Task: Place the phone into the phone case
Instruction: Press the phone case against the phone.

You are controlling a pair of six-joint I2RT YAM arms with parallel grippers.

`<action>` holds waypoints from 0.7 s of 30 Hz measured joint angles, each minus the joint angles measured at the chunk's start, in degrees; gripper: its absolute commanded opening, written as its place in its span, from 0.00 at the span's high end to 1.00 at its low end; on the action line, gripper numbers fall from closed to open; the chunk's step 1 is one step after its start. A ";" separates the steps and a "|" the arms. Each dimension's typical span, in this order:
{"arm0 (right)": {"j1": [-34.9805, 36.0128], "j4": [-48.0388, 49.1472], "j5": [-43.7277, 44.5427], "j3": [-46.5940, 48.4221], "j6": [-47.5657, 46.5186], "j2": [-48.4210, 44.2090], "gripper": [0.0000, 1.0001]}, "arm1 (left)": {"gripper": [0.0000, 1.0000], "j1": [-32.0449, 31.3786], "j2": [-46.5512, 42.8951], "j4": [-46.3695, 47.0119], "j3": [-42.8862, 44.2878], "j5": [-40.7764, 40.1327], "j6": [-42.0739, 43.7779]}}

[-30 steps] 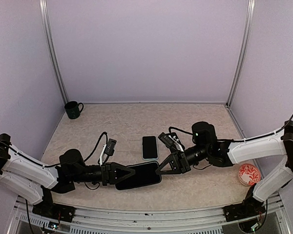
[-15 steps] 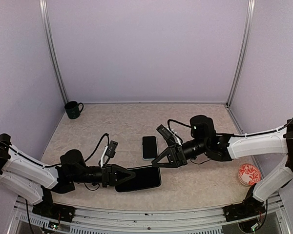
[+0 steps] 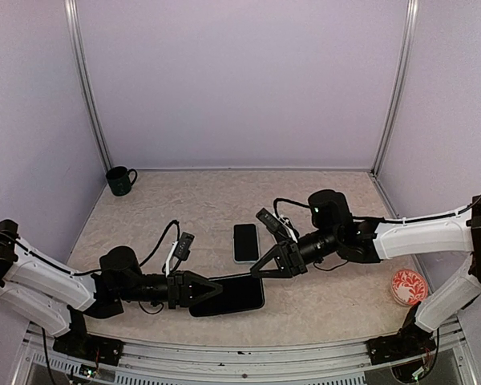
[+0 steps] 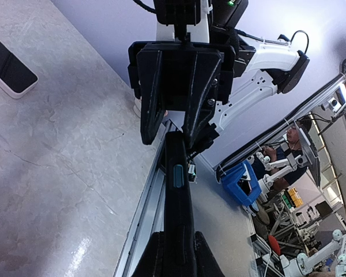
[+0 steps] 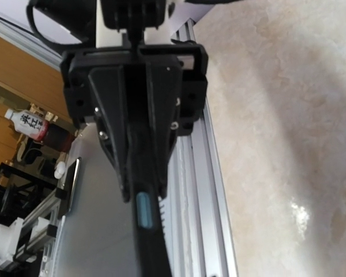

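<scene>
**Case held edge-on at the near edge, phone loose at mid-worktop**

Pale lilac walls close in a marbled beige worktop (image 3: 216,200), with the two arms reaching in low from its near corners.

The case (image 3: 231,293), a dark flat slab, sits close to the near edge, a little left of centre. The left gripper (image 3: 202,290) comes at it from the left, and its jaws are closed tight on the case's left end. The left wrist view shows the case (image 4: 177,208) running straight out from between those fingers as a thin dark edge with a small blue-green button on it.

The right gripper (image 3: 266,266) meets the case at its far right corner. Its jaws are parted only slightly. In the right wrist view the case's edge (image 5: 145,231) leads up into the narrow gap between the fingers (image 5: 109,138), but whether they actually press on it cannot be told.

The phone (image 3: 245,242) lies flat with its dark screen up, near the middle of the worktop, just beyond the case and just left of the right gripper. It is apart from both sets of jaws and touches neither.

A dark mug (image 3: 120,180) stands in the far left corner. A red-and-white dish (image 3: 408,286) rests near the right edge.
</scene>
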 measured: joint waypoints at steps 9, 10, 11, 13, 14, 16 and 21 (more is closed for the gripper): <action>0.02 -4.00 0.85 0.24 -2.97 -0.42 1.00 | 1.00 -0.09 0.07 -1.97 0.00 -0.46 0.04; 0.02 -4.44 1.09 0.35 -3.34 -0.44 1.00 | 1.00 -0.15 0.07 -2.05 0.00 -0.61 -0.02; 0.02 -4.92 1.36 0.50 -3.87 -0.44 1.00 | 1.00 -0.15 0.11 -2.19 0.00 -0.83 -0.02; 0.02 -5.79 2.10 0.94 -4.63 -0.52 1.00 | 0.96 -0.20 0.11 -2.19 0.00 -1.20 -0.02; 0.07 -6.12 2.69 1.03 -4.94 -0.68 1.00 | 0.95 -0.20 0.11 -2.19 0.02 -1.46 -0.02; 0.35 -6.93 4.04 1.20 -5.75 -1.20 1.00 | 0.95 -0.20 0.11 -2.16 0.04 -1.73 -0.02; 1.11 -9.01 7.13 1.81 -7.34 -2.36 0.72 | 0.95 -0.20 0.11 -1.92 0.07 -2.05 0.00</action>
